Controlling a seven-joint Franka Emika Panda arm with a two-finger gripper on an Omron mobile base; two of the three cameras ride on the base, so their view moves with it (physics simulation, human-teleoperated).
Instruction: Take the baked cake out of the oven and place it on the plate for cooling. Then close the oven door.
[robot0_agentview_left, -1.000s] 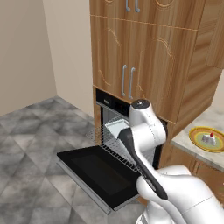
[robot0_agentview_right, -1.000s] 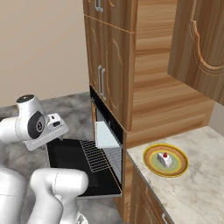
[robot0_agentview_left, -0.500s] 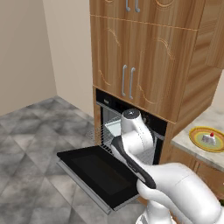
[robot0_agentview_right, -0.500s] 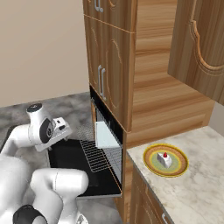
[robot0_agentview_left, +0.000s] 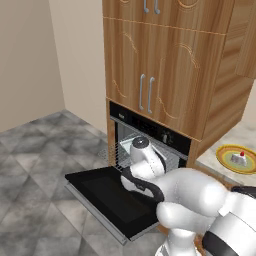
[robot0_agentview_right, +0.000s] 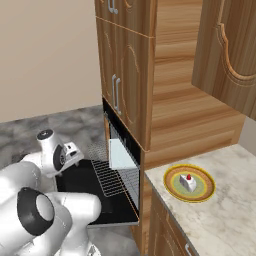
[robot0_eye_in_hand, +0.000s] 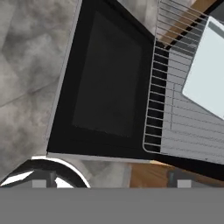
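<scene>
The arm has swung down and left toward the black drop-down oven door (robot0_agentview_left: 112, 200), which lies flat open, so closing is what remains. The fingers (robot0_agentview_right: 74, 152) are spread wide, released, holding nothing, above that door. Far right, the tiny white red-topped cake (robot0_agentview_right: 188, 182) already sits on the round yellow-rimmed plate (robot0_agentview_right: 176, 190) on the marble surface (robot0_agentview_right: 220, 220).

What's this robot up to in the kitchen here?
It is partway through an oven job. The baked cake already sits on the plate on the counter, and the oven door hangs fully open with a wire rack pulled out over it. The arm is bent low beside the door; its claw is open and empty. Closing the door looks like what is left.
</scene>
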